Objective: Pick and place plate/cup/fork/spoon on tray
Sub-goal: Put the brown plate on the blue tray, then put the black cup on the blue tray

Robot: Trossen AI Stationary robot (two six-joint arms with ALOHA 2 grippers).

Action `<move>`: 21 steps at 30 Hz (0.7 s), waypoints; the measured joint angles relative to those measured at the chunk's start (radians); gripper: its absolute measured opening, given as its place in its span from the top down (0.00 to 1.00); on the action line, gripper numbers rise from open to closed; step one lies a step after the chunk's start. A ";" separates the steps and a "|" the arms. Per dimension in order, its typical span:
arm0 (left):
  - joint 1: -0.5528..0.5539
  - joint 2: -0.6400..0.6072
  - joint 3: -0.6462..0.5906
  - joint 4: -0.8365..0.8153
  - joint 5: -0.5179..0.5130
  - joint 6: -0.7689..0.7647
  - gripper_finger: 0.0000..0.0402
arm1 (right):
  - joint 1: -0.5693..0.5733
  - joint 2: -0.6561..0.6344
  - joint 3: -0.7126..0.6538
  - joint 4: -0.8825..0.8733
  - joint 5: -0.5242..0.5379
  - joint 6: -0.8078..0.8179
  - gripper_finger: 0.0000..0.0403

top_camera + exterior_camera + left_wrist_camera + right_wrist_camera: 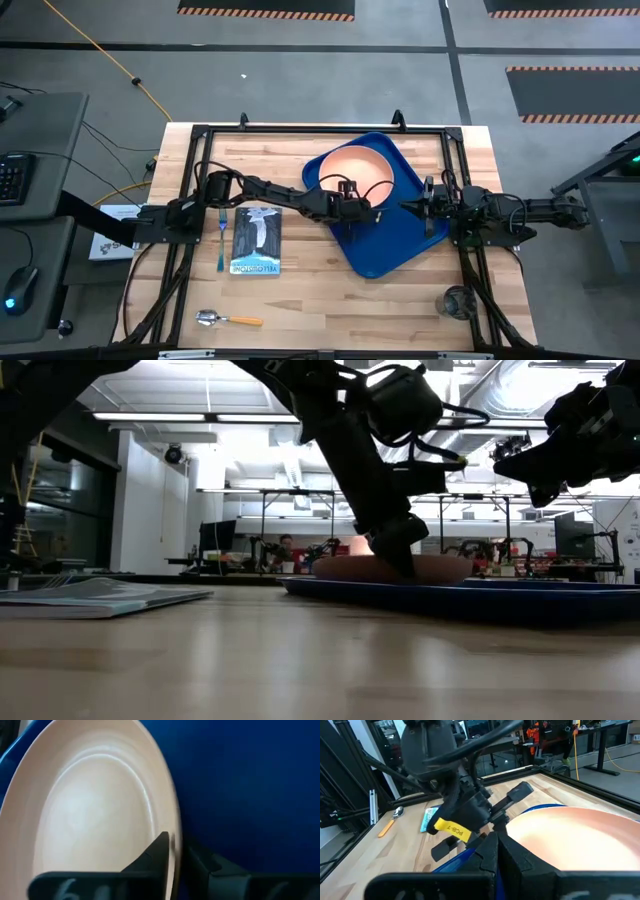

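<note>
Peach plate (356, 171) is set on the tray (385, 255), its rim pinched at 6 o'clock by the left gripper (372, 210); fork (221, 240), spoon (227, 319) and cup (458, 301) are left. Right gripper (408, 207) is closed, empty.

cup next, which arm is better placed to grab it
Right, probably. The cup stands at the near right table edge, beside the right arm's base, off the tray. The right tool hangs free over the tray, while the left tool straddles the plate rim.
</note>
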 joint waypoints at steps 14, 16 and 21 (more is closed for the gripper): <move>-0.031 -0.037 0.054 -0.104 0.015 0.000 0.60 | 0.000 -0.001 0.000 0.000 0.000 0.000 1.00; -0.035 -0.068 0.071 -0.174 0.016 0.000 0.58 | 0.000 0.001 0.000 0.000 0.000 0.000 1.00; -0.038 -0.172 0.077 -0.226 0.044 -0.045 0.56 | 0.000 0.004 0.000 0.001 0.000 0.000 1.00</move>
